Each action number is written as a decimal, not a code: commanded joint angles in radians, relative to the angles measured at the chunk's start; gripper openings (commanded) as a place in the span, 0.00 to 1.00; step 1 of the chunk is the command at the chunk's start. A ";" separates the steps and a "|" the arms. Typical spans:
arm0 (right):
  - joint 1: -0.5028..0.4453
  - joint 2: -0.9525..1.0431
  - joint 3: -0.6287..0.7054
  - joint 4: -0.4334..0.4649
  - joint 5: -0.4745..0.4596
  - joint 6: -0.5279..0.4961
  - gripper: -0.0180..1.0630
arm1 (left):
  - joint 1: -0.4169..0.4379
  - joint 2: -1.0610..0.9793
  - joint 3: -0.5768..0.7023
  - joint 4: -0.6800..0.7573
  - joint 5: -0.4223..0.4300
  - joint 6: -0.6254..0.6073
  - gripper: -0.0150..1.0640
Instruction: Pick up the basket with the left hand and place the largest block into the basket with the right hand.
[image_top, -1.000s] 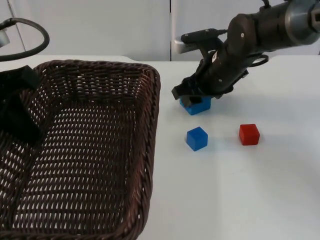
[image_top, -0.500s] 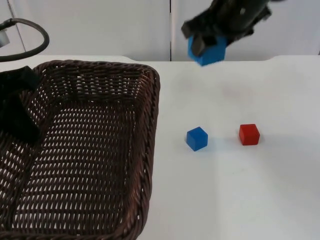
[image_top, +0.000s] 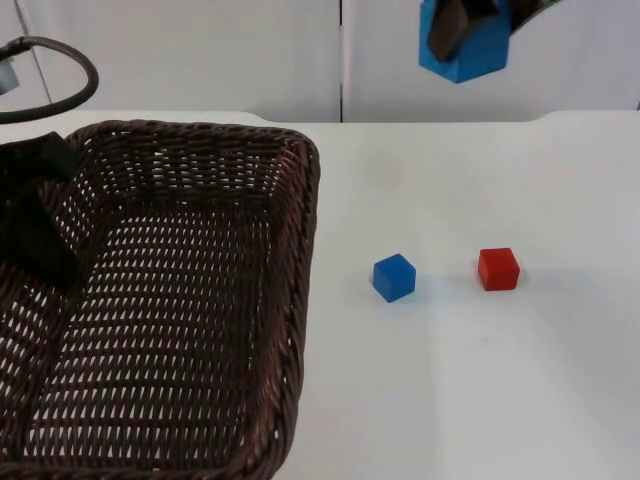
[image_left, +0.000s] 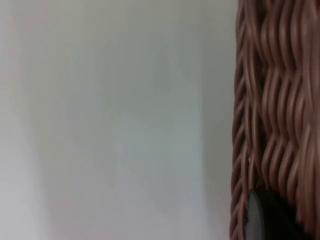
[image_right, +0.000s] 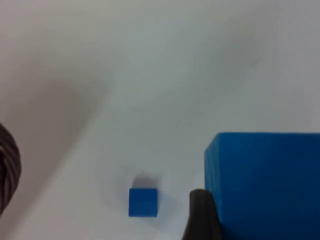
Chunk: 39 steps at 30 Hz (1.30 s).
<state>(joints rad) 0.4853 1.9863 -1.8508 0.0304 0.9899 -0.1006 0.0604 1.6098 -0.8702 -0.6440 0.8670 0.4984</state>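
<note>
On the white table (image_top: 480, 380) you can count one wicker basket (image_top: 180, 300) and three blocks in all: two blue and one red. The small blue block (image_top: 394, 277) and the red block (image_top: 498, 269) sit apart from each other on the table, to the right of the basket's right wall. The third, the large blue block (image_top: 470, 50), is off the table, up in front of the grey partition wall (image_top: 200, 50).

Look at the right gripper (image_top: 462, 25): it is clamped on the large blue block, with one dark finger (image_top: 447, 28) lying across the block's front face. From the right wrist view you see that same large blue block (image_right: 265, 185) pressed against a black fingertip (image_right: 202, 215), with the small blue block (image_right: 143, 202) far below on the table.

The left gripper (image_top: 30, 215) sits at the basket's left wall, its black body over the weave; you cannot tell from these pictures how its fingers stand. In the left wrist view the basket's woven wall (image_left: 275, 110) runs right beside a black fingertip (image_left: 262, 220).

Compared with half a second ago, the large block has risen higher and moved slightly right with the right gripper. A second ago it was still on the table behind the small blue block. The basket, small blue block and red block have not shifted.
</note>
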 joint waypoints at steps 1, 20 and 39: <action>0.003 -0.033 0.014 -0.001 0.004 -0.014 0.02 | -0.004 -0.006 0.001 -0.016 0.009 -0.001 0.01; 0.005 -0.258 0.395 -0.001 -0.148 -0.083 0.02 | -0.004 -0.006 0.001 -0.016 0.012 -0.001 0.01; 0.303 -0.258 0.395 0.004 -0.201 -0.206 0.02 | -0.004 -0.006 0.001 -0.016 0.012 -0.001 0.01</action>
<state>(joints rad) 0.7639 1.7428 -1.4559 0.0304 0.8025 -0.2917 0.0604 1.6098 -0.8702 -0.6440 0.8692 0.4984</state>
